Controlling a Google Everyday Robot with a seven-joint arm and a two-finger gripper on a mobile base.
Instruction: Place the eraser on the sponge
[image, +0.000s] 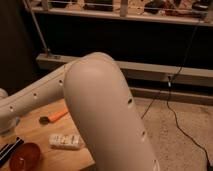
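The wooden desk (37, 131) at lower left carries the eraser (9, 150) at its left edge, just beside a red bowl (25, 157). The tool (4, 122) hangs at the frame's far left above the eraser; whether it is wide or narrow I cannot tell. A black cable (168, 97) trails over the speckled floor (185, 135).

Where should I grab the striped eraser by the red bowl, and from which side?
Probably from above, closing across the narrow width of the eraser: it lies flat, a long bar beside the red bowl, partly cropped. The pincer is out of view; the arm runs off left.
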